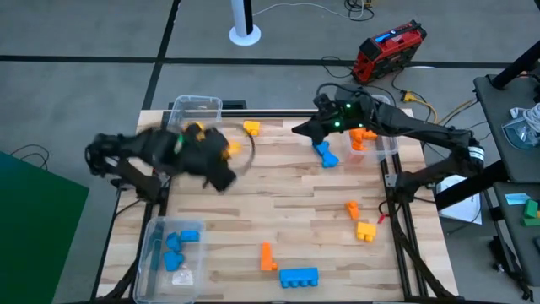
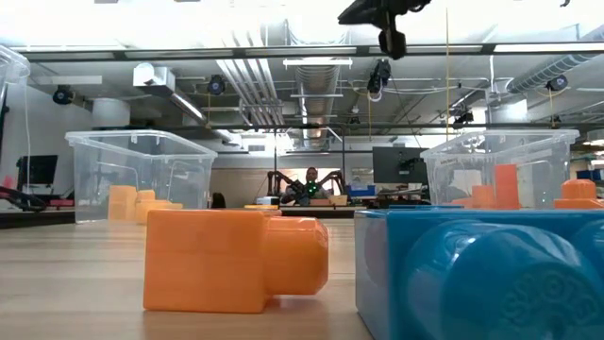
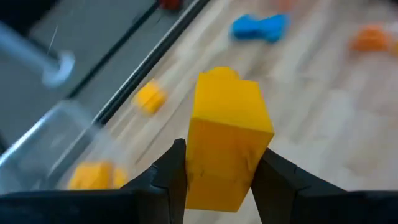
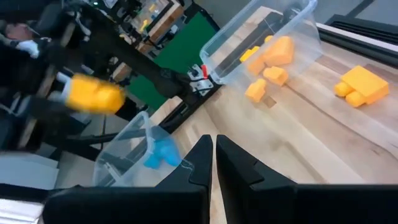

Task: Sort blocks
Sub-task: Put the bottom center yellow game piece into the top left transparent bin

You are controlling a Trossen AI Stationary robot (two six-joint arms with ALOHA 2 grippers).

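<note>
My left gripper [image 1: 226,154] is shut on a yellow block [image 3: 227,134] and hangs above the table beside the far-left clear bin [image 1: 195,110], which holds yellow blocks. My right gripper [image 1: 302,129] hovers shut and empty over the far middle of the table, close to a blue block [image 1: 326,154]. Another yellow block [image 1: 251,127] lies flat on the wood between the two grippers. Orange blocks [image 1: 352,209] and a wide blue block [image 1: 299,276] lie on the near half of the table. My left gripper pinches the yellow block between its two fingers, on two opposite sides [image 3: 193,177] at the block's end nearest the wrist. The rest of the block, with its stud, sticks out past the fingertips [image 3: 177,155]. The block is lifted clear of the table.
A near-left bin [image 1: 169,253] holds blue blocks, and a far-right bin [image 1: 377,140] holds orange ones. An orange block [image 2: 236,260] and the blue one [image 2: 491,274] lie right in front of the low camera. Bare wood shows in the table's middle.
</note>
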